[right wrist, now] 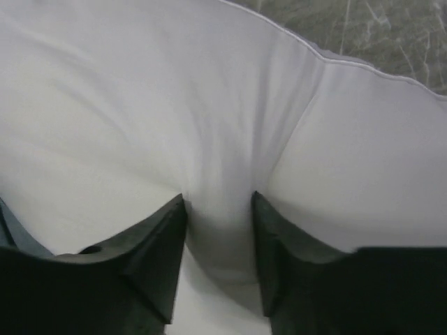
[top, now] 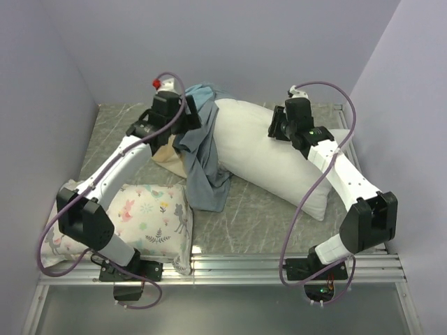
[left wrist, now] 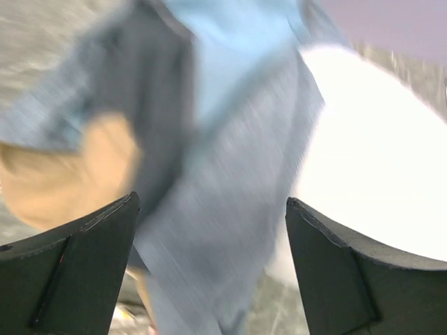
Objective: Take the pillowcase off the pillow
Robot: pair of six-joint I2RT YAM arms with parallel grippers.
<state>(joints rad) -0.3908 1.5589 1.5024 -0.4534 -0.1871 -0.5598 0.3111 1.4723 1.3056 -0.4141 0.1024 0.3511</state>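
The plain white pillow (top: 269,157) lies across the middle of the table. The slate-blue pillowcase (top: 202,164) is bunched at its left end, with a tan band (top: 166,155) showing, and covers only that end. My left gripper (top: 185,120) hovers over the pillowcase (left wrist: 230,174) with its jaws wide apart and nothing between them (left wrist: 209,202); this view is blurred. The pillow's edge (left wrist: 370,153) shows at its right. My right gripper (top: 277,127) is pressed into the pillow's top and partly open, with a fold of white fabric (right wrist: 218,199) between its jaws.
A white pillow printed with flowers and deer (top: 150,216) lies at the front left beside the left arm. The grey marbled table (top: 251,209) has lilac walls on three sides. A metal rail (top: 279,269) runs along the front edge.
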